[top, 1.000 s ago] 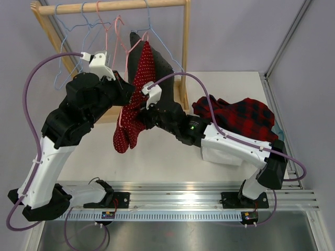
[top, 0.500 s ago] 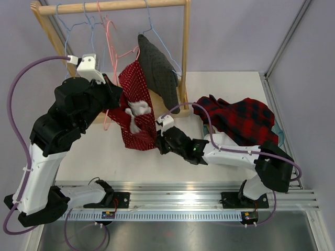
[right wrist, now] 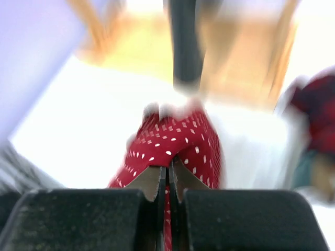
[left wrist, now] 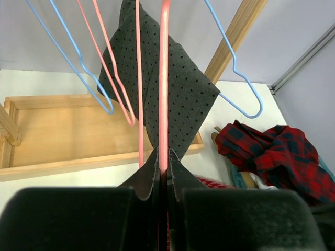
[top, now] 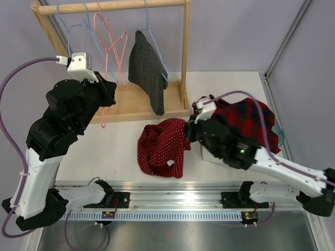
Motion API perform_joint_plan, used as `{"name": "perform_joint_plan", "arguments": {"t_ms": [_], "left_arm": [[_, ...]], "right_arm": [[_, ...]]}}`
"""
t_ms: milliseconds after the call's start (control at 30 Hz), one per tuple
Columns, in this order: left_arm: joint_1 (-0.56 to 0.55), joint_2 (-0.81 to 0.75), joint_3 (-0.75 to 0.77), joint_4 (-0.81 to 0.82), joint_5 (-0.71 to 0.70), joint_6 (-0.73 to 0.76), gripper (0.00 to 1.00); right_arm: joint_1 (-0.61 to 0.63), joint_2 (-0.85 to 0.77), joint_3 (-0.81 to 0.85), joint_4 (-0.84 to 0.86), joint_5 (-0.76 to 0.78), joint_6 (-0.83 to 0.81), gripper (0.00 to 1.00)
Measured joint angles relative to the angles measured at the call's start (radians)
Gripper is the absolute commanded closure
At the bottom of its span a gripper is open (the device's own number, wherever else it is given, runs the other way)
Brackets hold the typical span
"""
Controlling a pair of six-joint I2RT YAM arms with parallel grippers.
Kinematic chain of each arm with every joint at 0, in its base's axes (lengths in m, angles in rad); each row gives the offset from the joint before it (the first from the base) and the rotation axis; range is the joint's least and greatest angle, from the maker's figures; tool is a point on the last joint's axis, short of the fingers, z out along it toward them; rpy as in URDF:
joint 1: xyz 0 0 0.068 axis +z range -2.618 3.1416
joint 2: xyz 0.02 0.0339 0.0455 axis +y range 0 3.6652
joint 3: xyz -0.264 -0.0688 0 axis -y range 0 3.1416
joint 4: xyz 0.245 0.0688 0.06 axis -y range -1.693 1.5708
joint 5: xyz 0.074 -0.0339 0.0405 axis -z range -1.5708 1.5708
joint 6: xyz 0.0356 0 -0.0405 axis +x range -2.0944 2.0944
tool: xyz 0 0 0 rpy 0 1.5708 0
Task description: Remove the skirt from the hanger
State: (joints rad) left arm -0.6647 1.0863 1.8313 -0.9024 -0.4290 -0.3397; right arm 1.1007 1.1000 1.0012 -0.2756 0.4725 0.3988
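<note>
— So, where is the red skirt with white dots (top: 162,146) at this moment?

— It hangs crumpled from the right fingers, above the white surface (top: 104,151), in front of the base of the wooden clothes rack (top: 185,52) and just beside the red and black checked cloth (top: 246,117). It is off the hanger and well apart from it.

— And the right fingers (right wrist: 152,183), what do they do?

— They are pressed together on a fold of the skirt, at its right end. The right wrist view is blurred, but the dotted cloth between them is plain to see.

— What does the left arm hold?

— The left fingers (left wrist: 149,172) are clamped on the thin pink wire hanger (left wrist: 164,78). The wire runs upright between them. In the top view this hanger is bare and it hangs at the left part of the rack, above the wooden base.

— Is something more on the rack?

— Yes. A dark grey dotted garment (top: 146,68) hangs from the rod, near the right post, and its lower corner comes down close to the base. It does not touch the skirt.
</note>
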Motion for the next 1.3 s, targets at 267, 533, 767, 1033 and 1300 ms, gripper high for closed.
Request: {"name": "perform_joint_plan", "arguments": {"t_ms": [267, 533, 767, 1033, 1300], "left_arm": [[0.0, 0.013, -0.054, 0.021, -0.002, 0.0, 1.0], [0.0, 0.08, -0.034, 0.044, -0.011, 0.018, 1.0], [0.022, 0.253, 0.079, 0.064, -0.039, 0.067, 1.0], [0.22, 0.459, 0.311, 0.088, 0.04, 0.074, 1.0], [0.335, 0.542, 0.372, 0.105, 0.169, 0.077, 1.0]], "right_arm": [[-0.025, -0.187, 0.38, 0.018, 0.315, -0.306, 1.0], [-0.362, -0.08, 0.544, -0.011, 0.435, -0.466, 1.0], [-0.788, 0.113, 0.564, -0.13, 0.309, -0.346, 1.0], [-0.958, 0.245, 0.226, -0.256, 0.083, -0.03, 0.02], [-0.959, 0.216, -0.082, -0.121, -0.175, 0.127, 0.01]]}}
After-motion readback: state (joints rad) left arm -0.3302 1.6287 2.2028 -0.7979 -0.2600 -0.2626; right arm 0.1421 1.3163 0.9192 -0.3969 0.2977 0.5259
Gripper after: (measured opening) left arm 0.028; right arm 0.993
